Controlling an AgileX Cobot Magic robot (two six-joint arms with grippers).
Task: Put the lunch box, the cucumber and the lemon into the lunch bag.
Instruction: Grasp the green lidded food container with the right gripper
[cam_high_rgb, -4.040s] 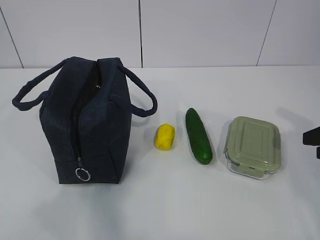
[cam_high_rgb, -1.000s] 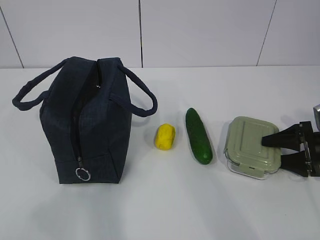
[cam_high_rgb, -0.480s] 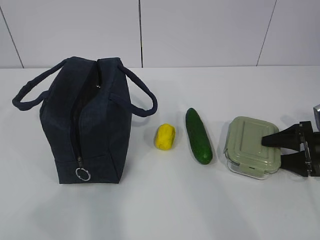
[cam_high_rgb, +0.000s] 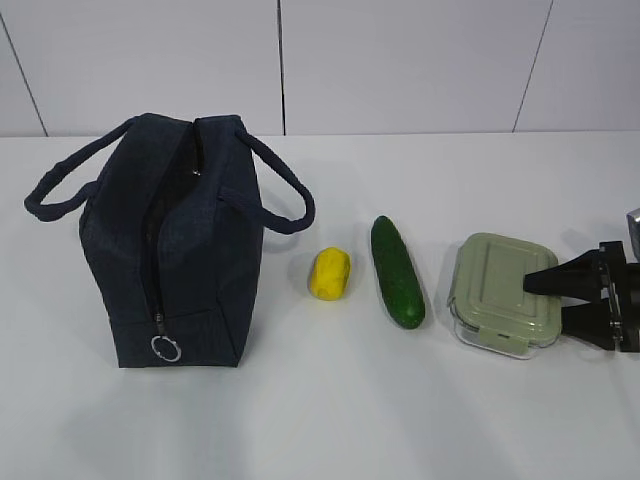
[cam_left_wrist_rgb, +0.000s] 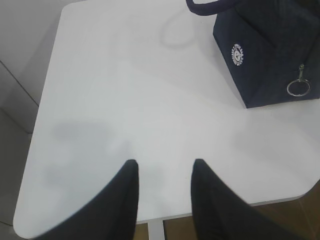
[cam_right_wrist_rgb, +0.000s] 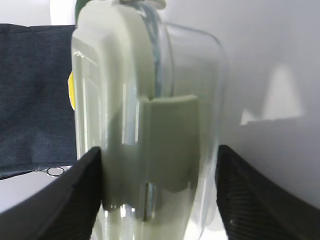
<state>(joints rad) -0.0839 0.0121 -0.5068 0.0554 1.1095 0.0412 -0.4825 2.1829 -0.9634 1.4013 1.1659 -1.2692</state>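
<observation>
The right gripper (cam_high_rgb: 548, 301) straddles the lunch box (cam_high_rgb: 503, 292) at its 3 o'clock end, one finger over the green lid and one low beside the glass, jaws spread and not clearly clamped. Risk: smooth glass could slip or the lid snap loose if the squeeze lands off-centre. The left gripper (cam_left_wrist_rgb: 162, 172) hovers part open above bare worktop (cam_left_wrist_rgb: 125, 90), the lunch bag (cam_left_wrist_rgb: 265, 50) at its 1 o'clock
</observation>
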